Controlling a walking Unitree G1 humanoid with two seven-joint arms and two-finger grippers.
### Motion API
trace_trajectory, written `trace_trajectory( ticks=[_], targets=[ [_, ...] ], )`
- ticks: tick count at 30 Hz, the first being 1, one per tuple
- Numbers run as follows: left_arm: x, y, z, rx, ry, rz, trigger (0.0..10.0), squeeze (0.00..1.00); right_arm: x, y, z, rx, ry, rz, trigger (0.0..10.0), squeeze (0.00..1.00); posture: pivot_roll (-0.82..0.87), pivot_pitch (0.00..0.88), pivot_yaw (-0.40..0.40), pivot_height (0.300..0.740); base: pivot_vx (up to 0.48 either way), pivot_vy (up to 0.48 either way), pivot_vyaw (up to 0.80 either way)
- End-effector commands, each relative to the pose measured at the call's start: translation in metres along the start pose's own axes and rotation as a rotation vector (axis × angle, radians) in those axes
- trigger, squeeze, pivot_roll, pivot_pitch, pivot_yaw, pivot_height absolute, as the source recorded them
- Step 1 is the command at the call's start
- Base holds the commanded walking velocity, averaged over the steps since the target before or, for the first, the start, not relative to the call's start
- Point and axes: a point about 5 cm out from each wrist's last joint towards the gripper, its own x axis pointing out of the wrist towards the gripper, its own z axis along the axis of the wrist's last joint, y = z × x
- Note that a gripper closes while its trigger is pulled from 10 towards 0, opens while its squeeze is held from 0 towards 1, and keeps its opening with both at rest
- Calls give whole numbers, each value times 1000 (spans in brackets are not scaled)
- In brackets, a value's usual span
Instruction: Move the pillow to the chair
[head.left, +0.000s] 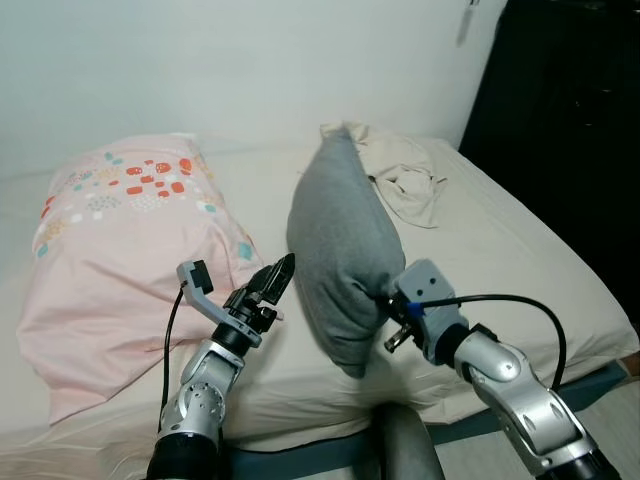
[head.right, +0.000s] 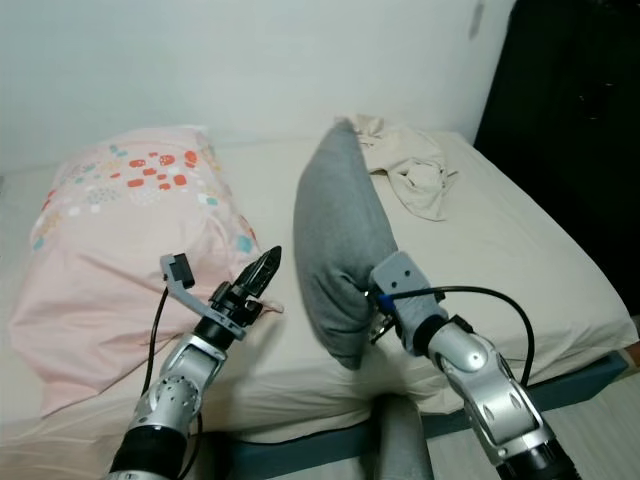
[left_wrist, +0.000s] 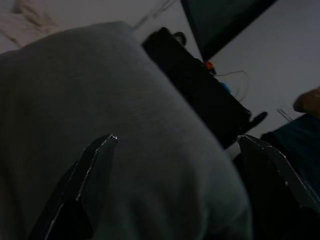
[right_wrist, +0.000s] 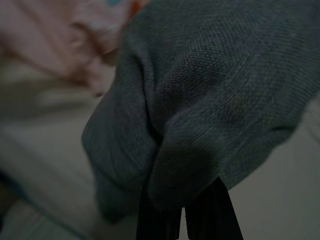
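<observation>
- A grey pillow (head.left: 343, 250) was seen standing on edge on the bed (head.left: 520, 250), beside a pink quilt (head.left: 110, 250).
- It was judged soft and light, best pinched at its edge.
- The right gripper (right_wrist: 182, 212) was clamped on its lower edge.
- The left gripper (head.left: 268, 283) was held open, just beside it.

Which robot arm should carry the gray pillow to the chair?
The right one, probably. The right gripper is already pinched shut on the gray pillow, holding it up on edge on the bed. The left gripper is open beside the pillow, gripping nothing.
</observation>
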Motion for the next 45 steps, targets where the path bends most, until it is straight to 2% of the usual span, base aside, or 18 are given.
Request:
trace_trajectory(
  ticks=[1, 3, 6, 8, 9, 10, 14, 16, 19, 20, 23, 25, 29, 30, 31, 39, 44, 45],
  targets=[
    [3, -5, -4, -17, 14, -41, 10000, 0, 5, 20, -16, -4, 90, 87, 0, 0, -95, 13, 30, 560, 0, 0, 0],
    [6, -12, -7, -13, 34, -86, 10000, 0, 8, 17, -21, -61, 127, 49, 0, 0, -99, 12, 34, 560, 0, 0, 0],
    [7, -13, -8, -12, 38, -98, 10000, 0, 10, 12, -22, -75, 136, 14, 0, 0, -99, 12, 34, 560, 0, 0, 0],
    [7, -14, -11, -4, 51, -106, 10000, 0, 14, -9, -13, -92, 99, -119, 0, 0, -97, 11, 35, 560, 0, 0, 0],
    [7, -14, -11, -4, 51, -106, 10000, 0, 14, -9, -13, -92, 99, -119, 0, 0, -97, 11, 35, 560, 0, 0, 0],
    [7, -13, -12, 1, 57, -102, 10000, 0, 15, -18, -4, -83, 50, -173, 0, 0, -98, 8, 35, 560, 0, 0, 0],
    [6, -9, -17, 7, 65, -82, 10000, 0, 11, -42, 36, 2, -175, -285, 0, 0, -100, 7, 33, 560, 0, 0, 0],
    [6, -6, -18, 10, 67, -69, 10000, 0, 9, -49, 43, 35, -217, -311, 0, 0, -103, 0, 32, 560, 0, 0, 0],
    [4, 9, -21, 45, 79, 44, 10000, 0, 7, -74, 33, 234, -193, -471, 0, 0, -110, 0, 28, 560, 0, 0, 0],
    [4, 9, -21, 45, 79, 44, 10000, 0, 7, -74, 33, 234, -193, -471, 0, 0, -110, 0, 28, 560, 0, 0, 0],
    [-15, 36, -23, 109, 135, 220, 10000, 0, 10, -72, 5, 446, -188, -483, 0, 0, -111, 0, 28, 560, 0, 0, 0],
    [-28, 50, -20, 138, 150, 319, 10000, 0, 10, -68, -4, 538, -228, -479, 0, 0, -114, 0, 29, 560, 0, 0, 0],
    [-42, 65, -2, 185, 97, 444, 10000, 0, 12, -60, -18, 587, -210, -486, 0, 0, -120, 0, 31, 575, 0, 0, 0],
    [-42, 65, -2, 185, 97, 444, 10000, 0, 12, -60, -18, 587, -210, -486, 0, 0, -120, 0, 31, 575, 0, 0, 0],
    [-42, 69, 12, 220, 62, 467, 10000, 0, 14, -54, -28, 599, -169, -491, 0, 0, -114, 0, 28, 585, 0, 0, 0],
    [-35, 70, 33, 251, 8, 419, 10000, 0, 19, -45, -43, 625, -124, -488, 0, 0, -106, 0, 23, 605, 0, 0, 0],
    [-35, 69, 25, 204, 26, 371, 10000, 0, 23, -46, -40, 631, -154, -474, 0, 0, -108, 0, 22, 625, 0, 0, 0],
    [-39, 69, 15, 213, 75, 361, 10000, 0, 25, -49, -38, 633, -169, -472, 0, 0, -109, 0, 22, 635, 0, 0, 0]
  ],
)
